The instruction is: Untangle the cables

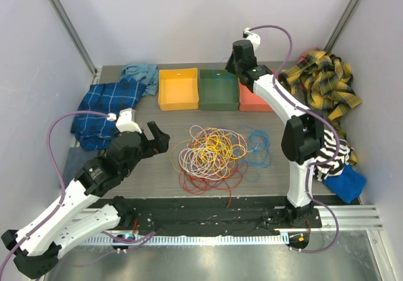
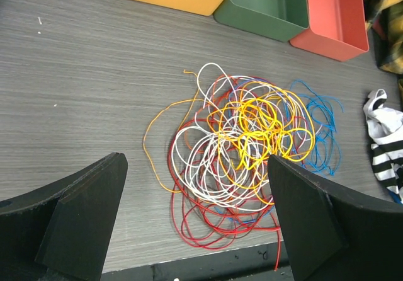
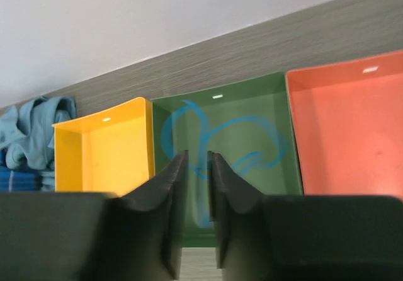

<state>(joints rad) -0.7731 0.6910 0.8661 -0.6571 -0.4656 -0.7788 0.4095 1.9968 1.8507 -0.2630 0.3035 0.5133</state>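
The cables point(image 1: 213, 152) are seen heaped in one tangled pile mid-table, in front of the three bins; red, white, yellow and orange loops are interlocked, and the blue loops point(image 2: 322, 128) are spread at the right fringe. The left gripper point(image 1: 158, 138) is held fully open just left of the pile, nothing in it. The right gripper point(image 3: 196, 167) is moving over the green bin point(image 1: 219, 105) with jaws almost together and a thin slit left. A blurred blue strand point(image 3: 167, 139) is seen in that bin, but whether it is pinched cannot be told. The wires are judged very light, limp and springy, likely to drag neighbours when lifted. A single outer strand is best pinched, e.g. the orange loop point(image 2: 145, 145) lying free on the left.
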